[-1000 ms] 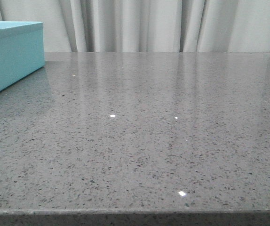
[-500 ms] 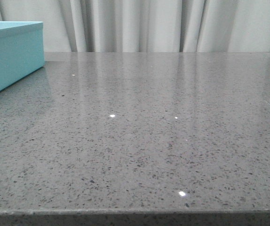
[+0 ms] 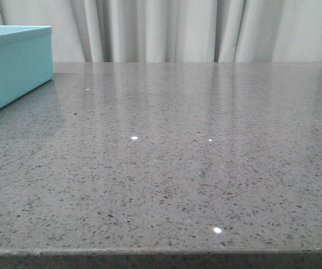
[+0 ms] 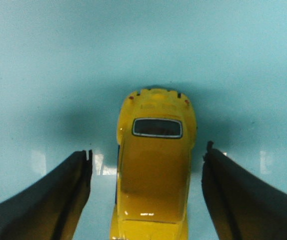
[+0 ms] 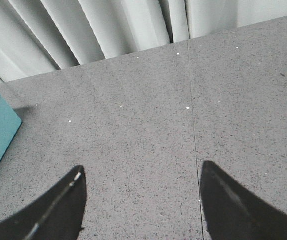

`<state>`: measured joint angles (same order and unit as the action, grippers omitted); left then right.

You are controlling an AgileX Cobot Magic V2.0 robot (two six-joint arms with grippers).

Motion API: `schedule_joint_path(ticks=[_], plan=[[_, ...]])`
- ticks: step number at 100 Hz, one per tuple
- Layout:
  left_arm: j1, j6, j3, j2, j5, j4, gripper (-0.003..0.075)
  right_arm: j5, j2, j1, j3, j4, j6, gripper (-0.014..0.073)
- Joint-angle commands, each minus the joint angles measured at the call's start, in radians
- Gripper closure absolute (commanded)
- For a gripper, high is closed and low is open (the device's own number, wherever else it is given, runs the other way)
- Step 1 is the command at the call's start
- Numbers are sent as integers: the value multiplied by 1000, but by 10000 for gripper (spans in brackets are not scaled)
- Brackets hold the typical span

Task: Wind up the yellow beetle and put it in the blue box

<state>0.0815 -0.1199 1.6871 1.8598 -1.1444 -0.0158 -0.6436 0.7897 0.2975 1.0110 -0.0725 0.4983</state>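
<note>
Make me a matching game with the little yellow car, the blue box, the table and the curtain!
Things:
1. yellow beetle
2. blue box
3. table
4. curtain

Descriptions:
A. grey and speckled
B. hangs behind the table
C. sits between the open fingers of the left end effector
D. stands at the table's left side

Pairs: 1-C, 2-D, 3-A, 4-B

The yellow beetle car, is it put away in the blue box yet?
Nearly done. The yellow beetle rests on the turquoise floor of the blue box, between the open left gripper. The right gripper hangs open, empty. Left: lowering the arm. Winding can't be judged.
</note>
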Motion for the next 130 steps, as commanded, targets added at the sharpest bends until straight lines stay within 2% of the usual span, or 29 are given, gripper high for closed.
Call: schedule_joint_path(ticks=[1, 24, 42, 54, 64, 74, 78, 100, 130], plan=[[1, -7, 28, -84, 58, 45, 259, 85, -9, -3, 25, -11, -22, 107], [26, -87, 28, -205, 114, 192, 269, 130, -66, -3, -1, -77, -100, 107], [32, -134, -12, -318, 165, 206, 365, 170, -150, -3, -67, -118, -100, 121], [32, -200, -92, -418, 244, 286, 505, 172, -201, -3, -109, -118, -100, 251], [32, -224, -172, -500, 297, 310, 642, 172, -232, -3, -139, -118, -100, 442], [32, -260, -256, -576, 340, 325, 741, 173, -259, -3, -161, -118, -100, 617], [32, -272, -294, -609, 357, 333, 741, 173, -271, -3, -165, -118, -100, 666], [32, -309, -496, -770, 458, 341, 741, 192, -318, -3, -197, -149, -100, 661], [32, -324, -806, -1031, 668, 360, 741, 339, -420, -3, -343, -168, -100, 661]])
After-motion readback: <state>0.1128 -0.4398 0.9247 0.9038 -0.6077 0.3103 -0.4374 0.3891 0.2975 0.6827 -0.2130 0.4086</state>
